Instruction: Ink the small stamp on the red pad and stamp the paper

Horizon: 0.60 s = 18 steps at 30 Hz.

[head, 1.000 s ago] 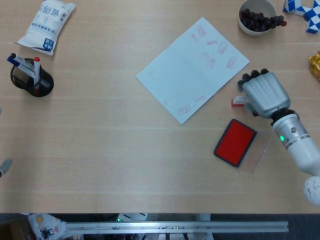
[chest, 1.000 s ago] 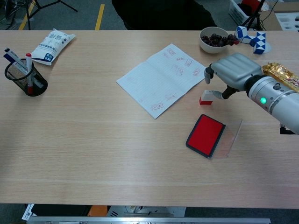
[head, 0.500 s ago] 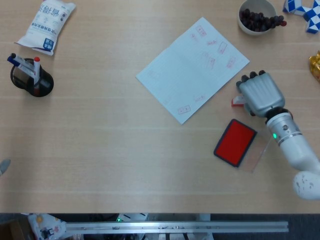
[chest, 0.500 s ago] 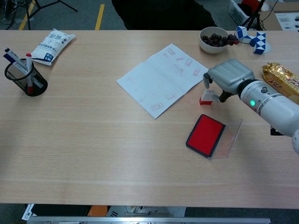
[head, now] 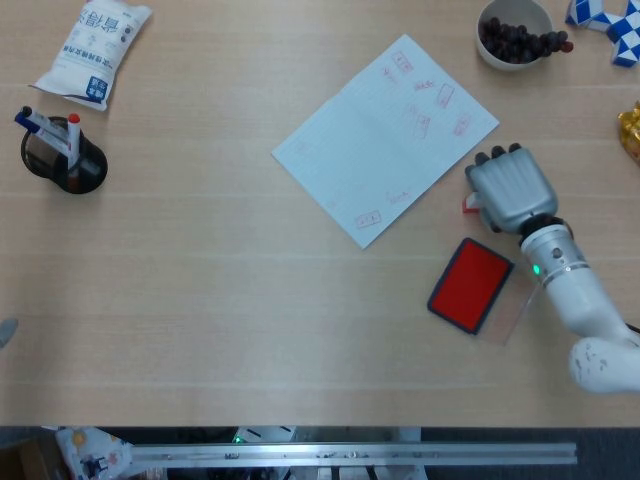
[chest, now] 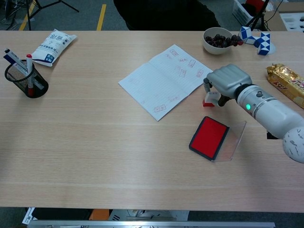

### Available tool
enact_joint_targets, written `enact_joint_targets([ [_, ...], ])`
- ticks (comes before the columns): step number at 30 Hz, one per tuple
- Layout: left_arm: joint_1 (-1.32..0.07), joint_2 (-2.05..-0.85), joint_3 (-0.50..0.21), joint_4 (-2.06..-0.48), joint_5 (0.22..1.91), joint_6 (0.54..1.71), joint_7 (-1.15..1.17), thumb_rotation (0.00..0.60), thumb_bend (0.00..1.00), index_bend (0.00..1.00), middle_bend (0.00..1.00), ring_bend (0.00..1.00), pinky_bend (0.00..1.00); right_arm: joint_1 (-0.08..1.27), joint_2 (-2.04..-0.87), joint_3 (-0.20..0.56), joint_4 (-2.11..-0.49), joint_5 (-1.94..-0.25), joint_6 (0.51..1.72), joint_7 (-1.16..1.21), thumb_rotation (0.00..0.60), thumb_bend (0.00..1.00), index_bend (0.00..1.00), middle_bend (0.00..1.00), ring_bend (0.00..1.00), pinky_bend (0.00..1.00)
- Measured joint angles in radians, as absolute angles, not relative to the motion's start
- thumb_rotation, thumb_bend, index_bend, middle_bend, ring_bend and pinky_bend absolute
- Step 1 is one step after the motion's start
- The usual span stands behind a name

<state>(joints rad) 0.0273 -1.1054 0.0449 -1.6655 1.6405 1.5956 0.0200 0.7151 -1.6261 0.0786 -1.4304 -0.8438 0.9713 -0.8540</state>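
From the head camera I see my right hand [head: 508, 187] lying palm down over the small stamp [head: 470, 205], just beside the lower right edge of the paper [head: 385, 135]. Only a little red and white corner of the stamp comes out at the left side of the hand. The fingers are curled downward, but from above I cannot tell if they grip the stamp. The red pad [head: 470, 284] lies open on the table just below the hand, with its clear lid [head: 512, 306] folded out to the right. The paper already carries several red prints. A bowl of dark fruit [head: 514, 32] stands at the far edge, and a pen holder [head: 62, 153] and a white packet [head: 94, 49] are well apart at the left.

From the chest camera the white top of the small stamp [chest: 209, 100] shows between the right hand's finger and thumb, and its red base stands on the table near the paper [chest: 164, 80]. A finger and the thumb come down at its sides, touching or almost touching it; a firm grasp I cannot confirm. The red pad [chest: 208, 137] is in front of it, apart. Of my left hand only a fingertip is seen, at the left edge of the head camera
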Motion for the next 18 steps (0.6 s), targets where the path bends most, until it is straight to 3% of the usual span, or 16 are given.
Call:
enact_joint_targets([
  [18,0.029,-1.108,0.042,-1.655,1.632,1.596,0.009,0.6,0.12,0.0,0.12,0.13,0.09,0.734,-1.631,0.069,-1.429,-0.812,0.997,-0.866,0.6,0.3,0.54,0.4,0.32,0.35],
])
